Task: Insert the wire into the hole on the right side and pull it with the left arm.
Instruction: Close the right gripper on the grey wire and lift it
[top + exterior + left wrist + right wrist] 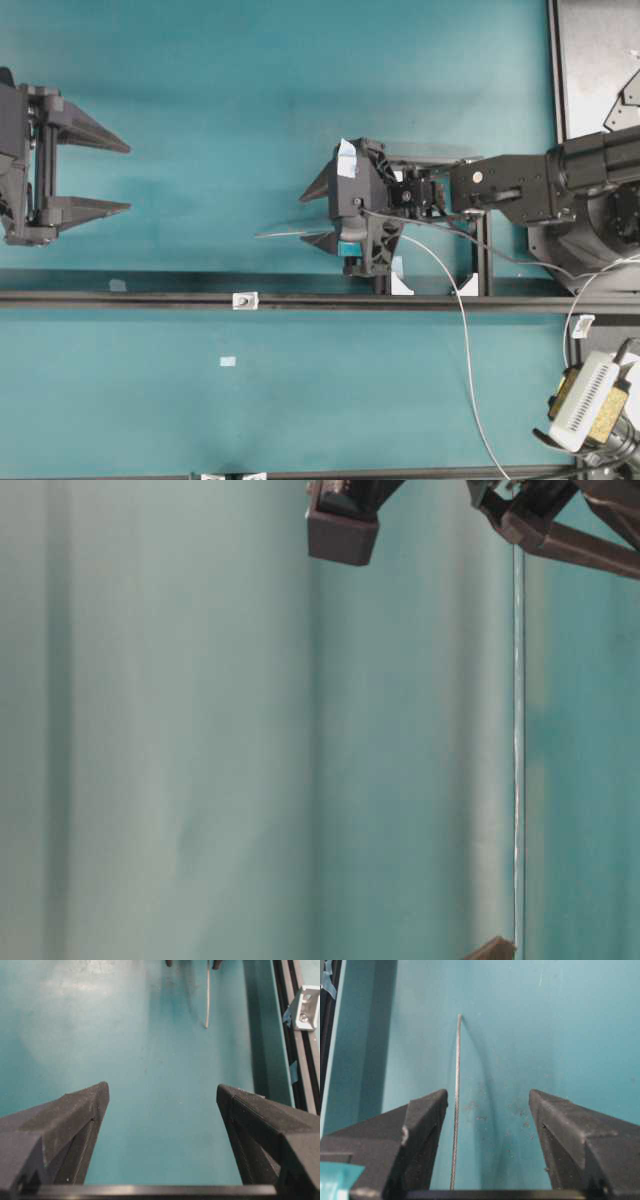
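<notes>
Your right gripper (487, 1105) has its black fingers spread around the thin, light-grey flexible wire (456, 1105), which lies on the teal counter (200, 100) just inside one finger; centre it, then close gently behind the stiff, straight tip. The left gripper (125, 178), fingers spread and empty, waits well apart.

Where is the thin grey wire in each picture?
Overhead: the wire pokes out leftward from the right gripper, mid-picture.
Table-level: cannot tell; a thin pale line runs down the right side, maybe it.
Left wrist: the wire hangs down from the top edge, near the centre.
Right wrist: the wire runs up between the open jaws, close to the left one.
Shared landmark: the right gripper, whose tips also peek in at the left wrist view's top edge.
</notes>
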`<state>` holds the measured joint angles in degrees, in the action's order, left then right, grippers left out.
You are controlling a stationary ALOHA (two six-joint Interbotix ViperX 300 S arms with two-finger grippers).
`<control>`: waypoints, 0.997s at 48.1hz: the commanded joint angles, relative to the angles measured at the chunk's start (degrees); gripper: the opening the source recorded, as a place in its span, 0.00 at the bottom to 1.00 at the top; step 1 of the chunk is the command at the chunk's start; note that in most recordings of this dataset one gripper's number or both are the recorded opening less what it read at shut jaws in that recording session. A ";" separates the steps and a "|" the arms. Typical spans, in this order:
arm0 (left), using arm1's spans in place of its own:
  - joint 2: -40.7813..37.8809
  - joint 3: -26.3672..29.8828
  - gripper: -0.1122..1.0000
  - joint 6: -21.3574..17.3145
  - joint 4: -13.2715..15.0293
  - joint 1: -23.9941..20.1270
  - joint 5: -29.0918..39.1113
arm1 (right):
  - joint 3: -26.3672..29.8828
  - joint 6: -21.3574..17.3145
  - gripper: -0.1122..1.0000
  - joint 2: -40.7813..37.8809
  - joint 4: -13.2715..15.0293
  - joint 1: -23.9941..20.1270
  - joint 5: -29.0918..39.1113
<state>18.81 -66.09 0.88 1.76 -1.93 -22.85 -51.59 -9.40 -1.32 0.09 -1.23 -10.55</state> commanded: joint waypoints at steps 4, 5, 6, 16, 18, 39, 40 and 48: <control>0.35 0.35 0.85 0.09 0.09 -0.18 -0.44 | 1.05 -0.09 0.72 0.26 -0.09 -0.09 -1.49; 0.26 0.35 0.85 0.09 0.09 -0.26 -0.44 | 1.05 -0.09 0.71 0.18 -0.09 -0.09 -1.67; 0.26 0.26 0.85 0.09 0.09 -0.26 -0.44 | 1.05 -0.09 0.71 0.18 -0.09 -0.09 -1.85; 0.26 0.35 0.85 0.09 0.09 -0.18 -0.44 | 1.05 -0.09 0.70 0.09 -0.09 -0.09 -2.20; 0.26 0.35 0.85 0.09 0.09 -0.18 -0.44 | 1.05 -0.09 0.70 0.09 -0.09 -0.09 -2.20; 0.26 0.26 0.85 0.18 0.09 -0.18 -0.44 | 1.05 -0.09 0.51 -0.35 -0.09 -0.09 -2.20; 0.26 0.35 0.85 0.18 0.09 -0.18 -0.44 | 1.05 -0.09 0.48 -0.35 -0.09 -0.09 -2.20; 0.35 0.35 0.85 0.18 0.09 -0.18 -0.44 | 1.05 -0.09 0.21 -0.35 -0.09 -0.09 -2.20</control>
<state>18.72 -66.18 0.97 1.76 -1.93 -22.85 -51.59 -9.40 -2.29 0.09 -1.23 -12.13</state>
